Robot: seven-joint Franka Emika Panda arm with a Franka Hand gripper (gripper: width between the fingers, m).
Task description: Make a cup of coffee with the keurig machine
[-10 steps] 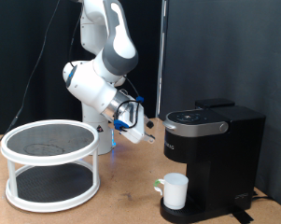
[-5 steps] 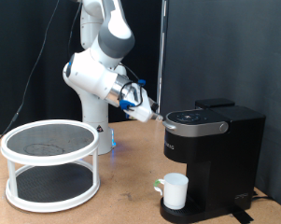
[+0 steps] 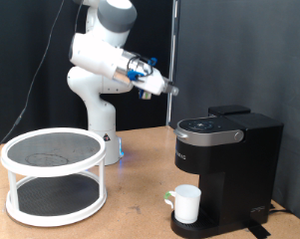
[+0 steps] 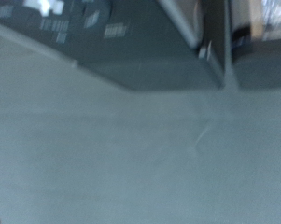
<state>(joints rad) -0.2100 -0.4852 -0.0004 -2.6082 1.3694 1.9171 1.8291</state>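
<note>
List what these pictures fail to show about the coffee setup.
- End effector, exterior view: too small and blurred to tell open from shut; absent from the wrist view.
- Cup, exterior view: its inside is hidden by its own wall.
- Keurig machine, exterior view: button labels too small.
- Wrist view: blurred; the machine's top and button markings show only vaguely.

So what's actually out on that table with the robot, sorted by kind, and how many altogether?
Coffee machines: 1, the black keurig machine, lid down.
Cups: 1, the white cup on its drip tray.
Racks: 1, the white two-tier round rack.
Robot arms: 1, its gripper raised above the machine, holding nothing visible.
Total: 4
</note>
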